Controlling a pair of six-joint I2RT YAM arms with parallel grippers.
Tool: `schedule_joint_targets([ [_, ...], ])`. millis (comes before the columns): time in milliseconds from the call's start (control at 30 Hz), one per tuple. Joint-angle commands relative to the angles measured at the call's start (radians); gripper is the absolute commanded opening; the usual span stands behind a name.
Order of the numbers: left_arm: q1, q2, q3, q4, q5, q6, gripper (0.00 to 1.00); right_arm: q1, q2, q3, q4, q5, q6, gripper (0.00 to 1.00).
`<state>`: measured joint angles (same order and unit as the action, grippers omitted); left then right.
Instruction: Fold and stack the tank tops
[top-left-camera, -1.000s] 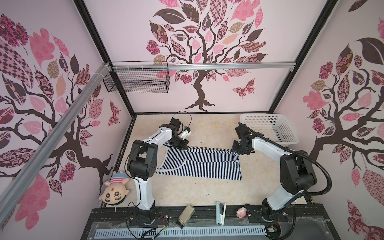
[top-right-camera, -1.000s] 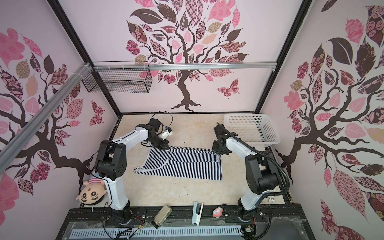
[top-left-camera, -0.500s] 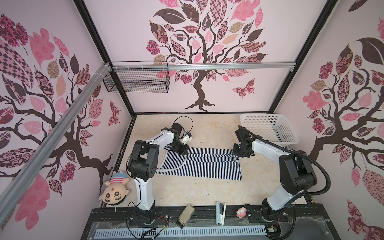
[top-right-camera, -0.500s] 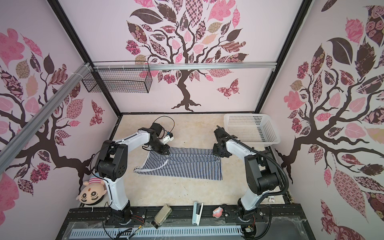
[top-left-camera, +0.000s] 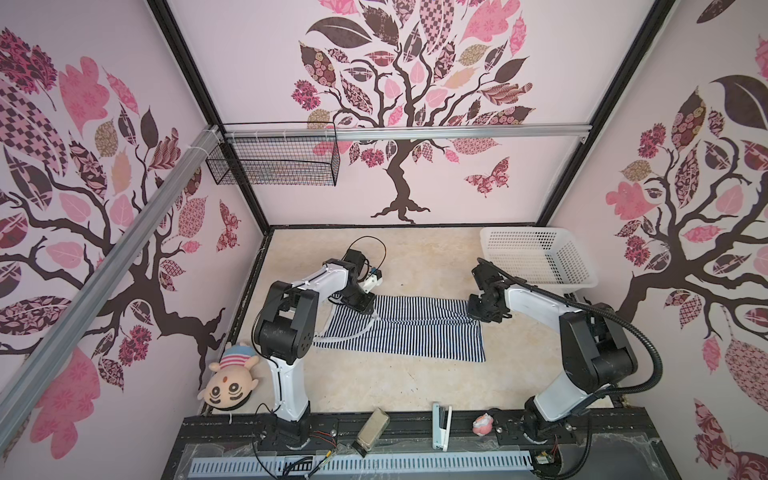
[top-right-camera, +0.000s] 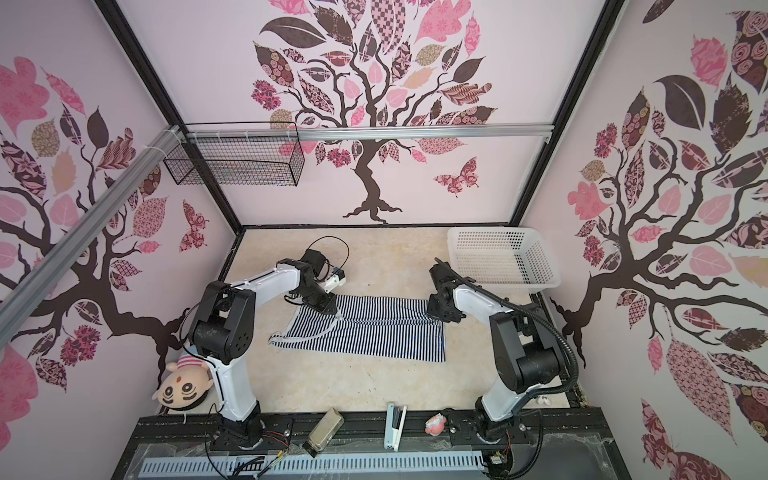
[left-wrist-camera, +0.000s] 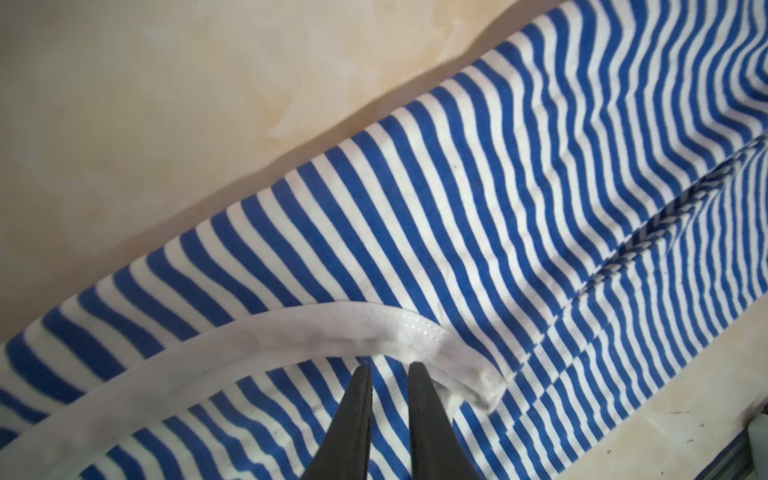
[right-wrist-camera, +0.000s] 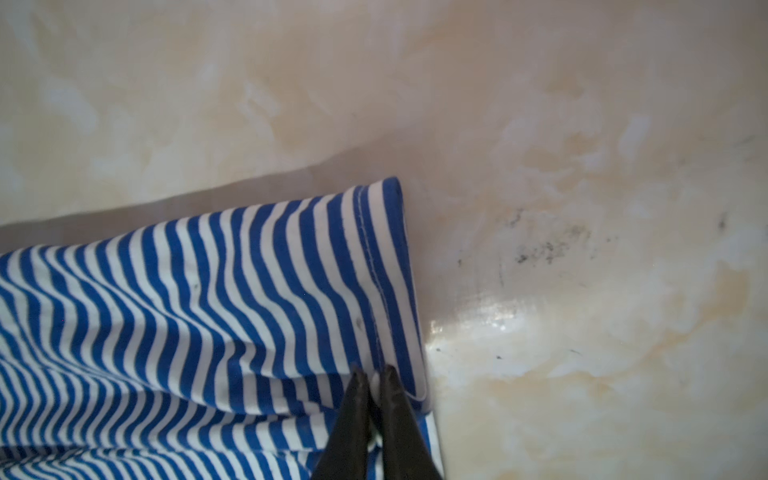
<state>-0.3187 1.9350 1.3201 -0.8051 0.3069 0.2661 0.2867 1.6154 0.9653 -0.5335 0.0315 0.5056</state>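
The striped tank top (top-left-camera: 407, 328) lies flat on the counter (top-left-camera: 415, 386), long way running from L hand (left-wrist-camera: 390, 368) to R hand (right-wrist-camera: 374, 374), hem end right under R hand, L hand well in from the strap end. L hand: tips a bit apart, nothing in them, white trim (left-wrist-camera: 291, 330) just past them. R hand: tips nearly together at the hem (right-wrist-camera: 384, 257); can't tell if cloth is pinched. Next fold prob. brings one end over to the other; R hand is nearer its end.
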Motion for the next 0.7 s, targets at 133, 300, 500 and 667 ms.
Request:
schedule_joint_targets([
  [133, 0.003, -0.133, -0.039, 0.007, -0.067, 0.028, 0.22, 0.000, -0.128, 0.014, -0.061, 0.005, 0.013, 0.31],
  [300, 0.005, -0.176, -0.028, 0.008, -0.079, 0.025, 0.23, 0.001, -0.119, 0.034, -0.052, -0.026, 0.017, 0.27],
  [500, -0.010, -0.100, 0.025, -0.013, 0.011, -0.025, 0.24, 0.016, -0.044, 0.026, 0.007, -0.056, 0.031, 0.14],
  [667, -0.031, -0.037, 0.042, 0.001, -0.065, -0.015, 0.25, 0.015, 0.030, 0.009, 0.041, -0.060, 0.027, 0.09],
])
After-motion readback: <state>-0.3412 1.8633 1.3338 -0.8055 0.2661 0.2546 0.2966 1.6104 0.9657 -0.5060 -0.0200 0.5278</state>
